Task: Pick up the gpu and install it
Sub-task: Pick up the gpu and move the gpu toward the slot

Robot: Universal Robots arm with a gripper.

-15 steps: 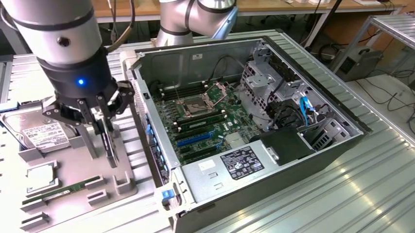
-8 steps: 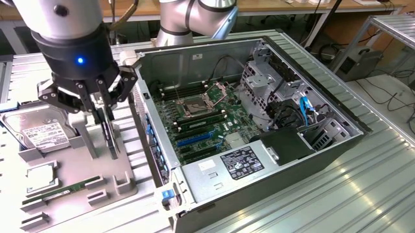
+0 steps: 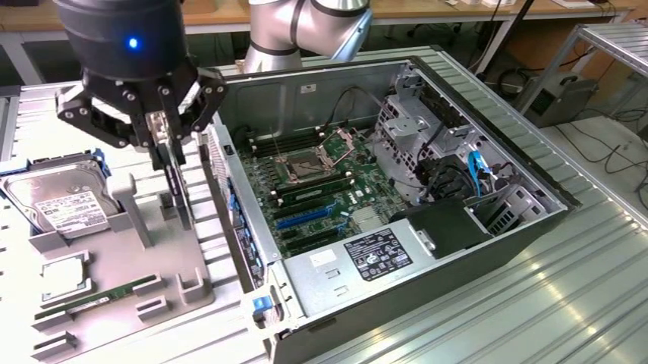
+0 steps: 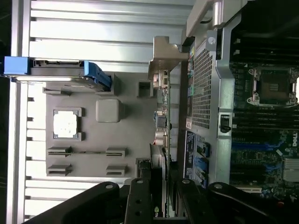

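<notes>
Gripper [image 3: 168, 155] is clamped on the top edge of the gpu [image 3: 179, 199]. The card hangs upright over the gray tray [image 3: 187, 265], just beside the outer wall of the open computer case [image 3: 426, 303]. Can't tell if its lower edge touches the tray. Also in the tray: hard drive [image 3: 59, 199], processor chip [image 3: 63, 274], memory stick [image 3: 99, 296].
</notes>
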